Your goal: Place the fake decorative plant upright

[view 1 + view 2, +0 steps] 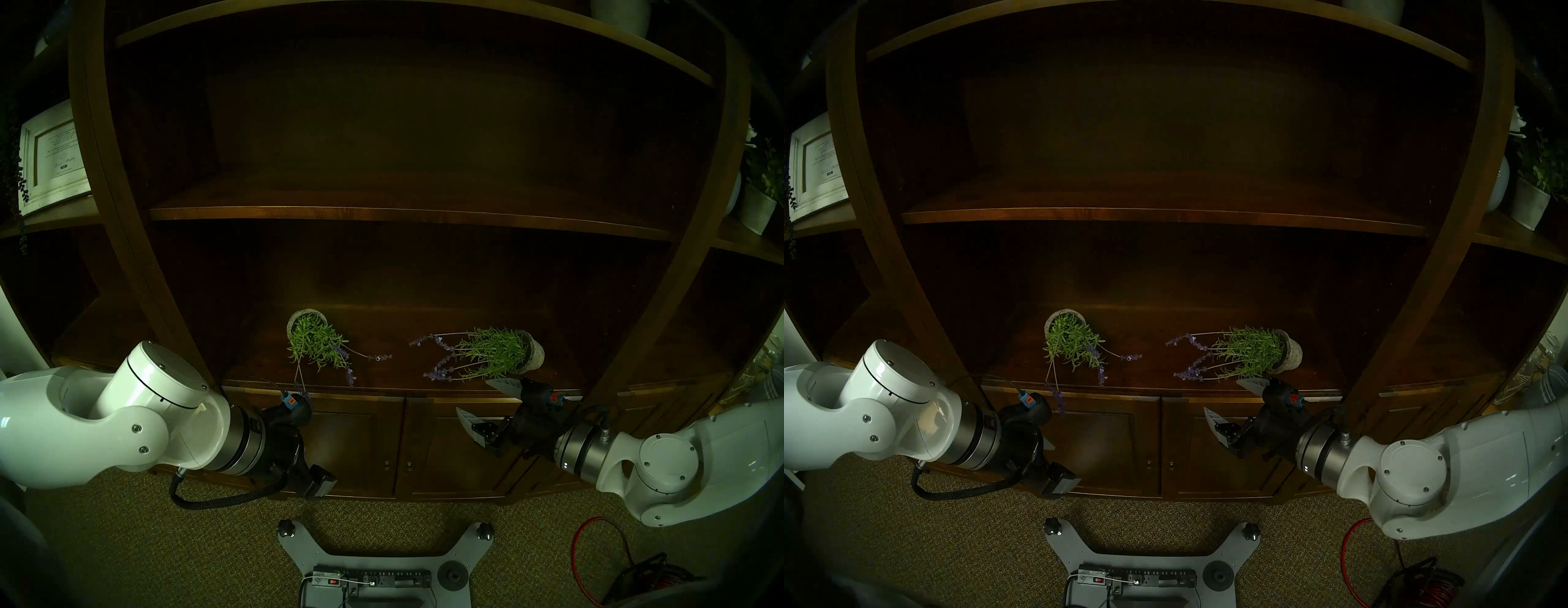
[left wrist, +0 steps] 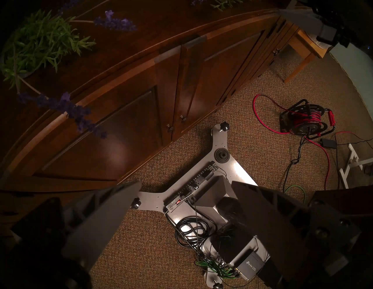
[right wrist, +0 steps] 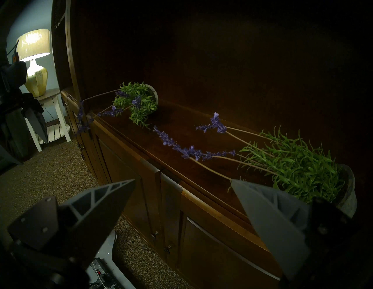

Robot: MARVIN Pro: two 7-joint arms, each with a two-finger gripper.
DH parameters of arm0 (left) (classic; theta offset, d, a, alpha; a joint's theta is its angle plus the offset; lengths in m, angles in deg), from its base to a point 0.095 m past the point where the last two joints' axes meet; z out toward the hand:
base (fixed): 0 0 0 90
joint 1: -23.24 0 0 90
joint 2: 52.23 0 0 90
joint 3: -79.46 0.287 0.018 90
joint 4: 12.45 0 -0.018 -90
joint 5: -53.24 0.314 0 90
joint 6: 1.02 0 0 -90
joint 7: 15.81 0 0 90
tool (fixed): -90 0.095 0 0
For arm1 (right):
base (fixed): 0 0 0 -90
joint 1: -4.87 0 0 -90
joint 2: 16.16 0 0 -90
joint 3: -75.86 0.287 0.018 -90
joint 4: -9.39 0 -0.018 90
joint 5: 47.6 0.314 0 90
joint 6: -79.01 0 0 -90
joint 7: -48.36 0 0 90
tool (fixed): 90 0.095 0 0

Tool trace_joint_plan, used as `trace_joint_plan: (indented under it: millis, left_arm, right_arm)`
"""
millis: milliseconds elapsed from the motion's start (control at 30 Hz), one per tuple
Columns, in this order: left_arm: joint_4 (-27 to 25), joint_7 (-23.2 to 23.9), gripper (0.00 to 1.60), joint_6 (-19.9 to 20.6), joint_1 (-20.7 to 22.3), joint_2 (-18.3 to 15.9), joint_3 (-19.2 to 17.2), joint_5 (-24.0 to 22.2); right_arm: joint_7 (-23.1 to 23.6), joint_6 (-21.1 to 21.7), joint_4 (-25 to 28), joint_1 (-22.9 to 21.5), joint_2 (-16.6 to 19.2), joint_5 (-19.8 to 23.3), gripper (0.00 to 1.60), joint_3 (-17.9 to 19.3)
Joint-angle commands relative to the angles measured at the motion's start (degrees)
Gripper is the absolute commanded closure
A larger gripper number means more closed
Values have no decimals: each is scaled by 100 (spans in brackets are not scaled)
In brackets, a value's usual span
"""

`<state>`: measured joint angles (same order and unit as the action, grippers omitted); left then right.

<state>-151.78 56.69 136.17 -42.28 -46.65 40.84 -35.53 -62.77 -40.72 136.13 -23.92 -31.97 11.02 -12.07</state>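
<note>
Two fake decorative plants with green foliage and purple lavender spikes lie on their sides on the wooden counter (image 1: pixel 394 373). The left plant (image 1: pixel 317 342) has its pot mouth facing forward, and its stems hang over the counter edge. The right plant (image 1: pixel 494 353) points its stems left, with its grey pot (image 3: pixel 348 191) at the right. My right gripper (image 1: pixel 473 395) stands open at the counter's front edge, its upper finger just below this plant's foliage and nothing between the fingers (image 3: pixel 268 212). My left gripper (image 2: pixel 185 182) is open and empty, aimed down at the floor in front of the cabinet.
Cabinet doors (image 1: pixel 352 446) close the front below the counter, and a shelf (image 1: pixel 403 214) spans above it. The robot's base plate (image 1: pixel 373 564) and a red cable reel (image 2: pixel 306 119) sit on the carpet. A lit lamp (image 3: pixel 35 60) stands on a side table to the left.
</note>
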Motion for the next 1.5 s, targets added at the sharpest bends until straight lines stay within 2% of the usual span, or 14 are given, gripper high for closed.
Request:
trace_joint_plan:
  millis: [0,800,1067,1267,1433,1467]
  left_arm:
    - [-7,-9,0,9,61,15,-74,-2]
    - [-8,-8,0,9,57,15,-77,-1]
    - [-7,-8,0,7,57,15,-76,0]
    - [-7,-7,0,6,57,15,-75,2]
    - [-7,-7,0,5,57,15,-74,3]
    - [-7,-7,0,4,57,15,-74,3]
  right_arm:
    - [-7,-42,15,-56,3,-2,0,76]
    - [-11,-48,15,-57,-5,1,0,72]
    - [-154,139,184,-281,-17,98,0,8]
    - [-306,265,413,-542,54,59,0,-186]
    - [-434,296,553,-792,122,-14,0,-450]
    - [-428,302,585,-956,137,-19,0,-607]
